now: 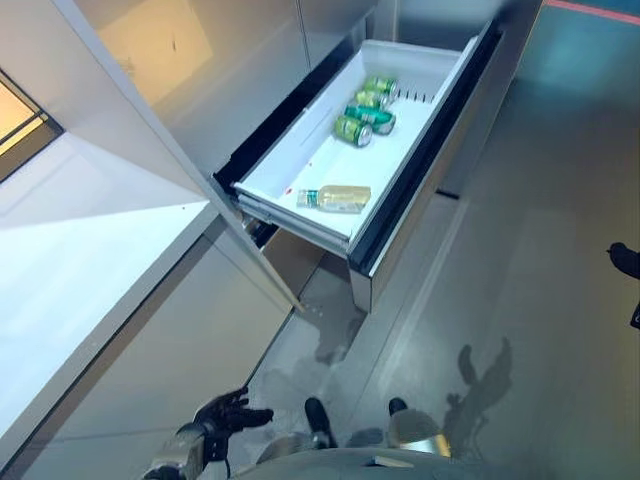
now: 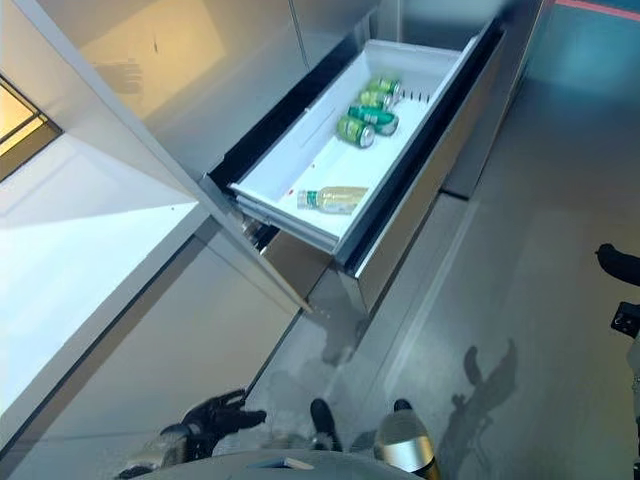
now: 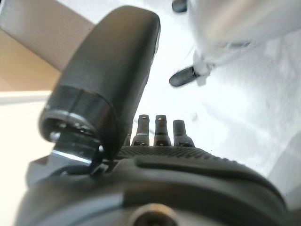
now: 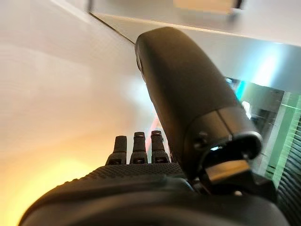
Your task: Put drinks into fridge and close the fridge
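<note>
The fridge's white drawer (image 1: 300,215) is pulled out. Inside it a clear bottle (image 1: 338,198) with a green cap lies on its side near the front. Several green cans (image 1: 353,130) lie further back, and one of them (image 1: 380,86) is close to the rear wall. My left hand (image 1: 228,412) hangs low over the floor, well short of the drawer; it is open and holds nothing. In the left wrist view the hand (image 3: 155,174) shows its straight fingers (image 3: 162,129) above the floor. My right hand (image 4: 141,188) appears in its wrist view and partly at the right edge of both eye views, fingers straight, holding nothing.
A large white panel (image 1: 90,250) slants across the left side, and its lower corner ends near the drawer's front left. The drawer's dark front (image 1: 420,170) juts over the grey floor (image 1: 520,300). Dark shapes (image 1: 625,260) show at the right edge.
</note>
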Motion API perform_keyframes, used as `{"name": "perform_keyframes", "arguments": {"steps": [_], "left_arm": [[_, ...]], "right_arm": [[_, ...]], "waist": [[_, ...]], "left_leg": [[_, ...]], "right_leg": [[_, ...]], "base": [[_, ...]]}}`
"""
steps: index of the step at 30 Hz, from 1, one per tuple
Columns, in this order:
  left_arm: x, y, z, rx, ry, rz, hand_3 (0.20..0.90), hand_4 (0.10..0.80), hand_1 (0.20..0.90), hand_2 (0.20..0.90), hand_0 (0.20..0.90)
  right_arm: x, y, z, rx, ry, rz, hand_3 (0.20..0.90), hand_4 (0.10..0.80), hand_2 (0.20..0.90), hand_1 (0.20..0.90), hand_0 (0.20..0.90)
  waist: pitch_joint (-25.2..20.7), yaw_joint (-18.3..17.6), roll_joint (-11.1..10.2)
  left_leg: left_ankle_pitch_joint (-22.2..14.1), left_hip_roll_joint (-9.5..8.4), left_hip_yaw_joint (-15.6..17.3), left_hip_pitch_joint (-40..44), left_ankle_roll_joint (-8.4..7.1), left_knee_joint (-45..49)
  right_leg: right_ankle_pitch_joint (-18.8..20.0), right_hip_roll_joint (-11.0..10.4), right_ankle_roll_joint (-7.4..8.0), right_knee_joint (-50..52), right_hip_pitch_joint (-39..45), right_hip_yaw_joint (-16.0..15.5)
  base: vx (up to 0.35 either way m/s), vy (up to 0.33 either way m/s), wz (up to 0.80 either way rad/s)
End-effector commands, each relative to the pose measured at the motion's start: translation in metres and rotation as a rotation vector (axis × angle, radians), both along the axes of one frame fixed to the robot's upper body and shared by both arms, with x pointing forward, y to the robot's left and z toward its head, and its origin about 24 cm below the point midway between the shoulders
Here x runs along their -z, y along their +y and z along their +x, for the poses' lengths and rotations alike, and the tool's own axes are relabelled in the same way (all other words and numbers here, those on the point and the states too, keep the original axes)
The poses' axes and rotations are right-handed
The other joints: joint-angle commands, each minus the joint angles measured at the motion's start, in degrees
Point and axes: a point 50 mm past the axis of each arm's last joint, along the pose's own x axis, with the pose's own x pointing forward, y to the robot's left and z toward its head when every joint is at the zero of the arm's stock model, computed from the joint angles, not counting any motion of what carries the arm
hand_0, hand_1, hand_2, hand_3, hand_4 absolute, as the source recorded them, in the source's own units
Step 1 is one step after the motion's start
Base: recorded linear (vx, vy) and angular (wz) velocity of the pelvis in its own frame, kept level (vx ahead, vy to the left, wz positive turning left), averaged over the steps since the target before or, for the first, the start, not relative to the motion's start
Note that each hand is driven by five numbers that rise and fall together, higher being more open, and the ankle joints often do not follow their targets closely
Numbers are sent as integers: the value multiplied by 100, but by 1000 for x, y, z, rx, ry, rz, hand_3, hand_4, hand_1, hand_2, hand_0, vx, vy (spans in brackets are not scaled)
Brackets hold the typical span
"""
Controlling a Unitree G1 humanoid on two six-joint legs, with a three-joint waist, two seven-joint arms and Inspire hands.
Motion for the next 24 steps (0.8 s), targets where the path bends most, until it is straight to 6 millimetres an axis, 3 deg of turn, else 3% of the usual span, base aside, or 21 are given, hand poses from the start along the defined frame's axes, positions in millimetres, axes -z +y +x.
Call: {"name": "perform_keyframes", "arguments": {"steps": [1, 6, 14, 18, 19, 24], "left_arm": [[-21, 38, 21, -77, -97, 126, 900, 800, 900, 900, 900], [-42, 57, 46, -113, -151, 206, 900, 800, 900, 900, 900], [-43, 55, 52, -105, -140, 213, 900, 800, 900, 900, 900], [-40, 47, 54, -77, -131, 211, 900, 800, 900, 900, 900], [-39, 44, 55, -67, -127, 212, 900, 800, 900, 900, 900], [-36, 36, 53, -54, -113, 216, 900, 800, 900, 900, 900]], "right_arm": [[-80, 23, 38, -160, -347, -141, 900, 800, 900, 900, 900], [-73, 52, 63, -314, -363, -107, 900, 800, 900, 900, 900], [-85, 92, 92, -555, -379, -138, 900, 800, 900, 900, 900], [-96, 133, 110, -757, -409, -181, 900, 800, 900, 900, 900], [-102, 151, 116, -824, -422, -200, 900, 800, 900, 900, 900], [-117, 201, 121, -1015, -479, -231, 900, 800, 900, 900, 900]], "waist": [[289, 319, -409], [653, 406, -510], [768, 563, -499], [753, 681, -490], [738, 728, -490], [714, 844, -474]], "left_leg": [[-1612, -164, -70, -580, 351, 1926], [-1991, -159, -253, -1339, 474, 2997], [-2224, -271, -456, -1563, 553, 3568], [-2247, -296, -511, -1565, 550, 3659], [-2231, -299, -528, -1546, 544, 3652], [-2164, -304, -564, -1446, 522, 3569]], "right_leg": [[-249, 4, -457, 1245, -1042, -350], [-581, -59, -615, 2229, -1642, -346], [-773, -108, -726, 2699, -1771, -381], [-800, -106, -742, 2741, -1702, -433], [-788, -102, -738, 2719, -1655, -449], [-756, -89, -725, 2618, -1475, -487]], "base": [[-185, -41, 1], [-114, -60, 1], [7, -1, 6], [45, -8, 5], [45, -18, 8], [45, -7, 14]]}}
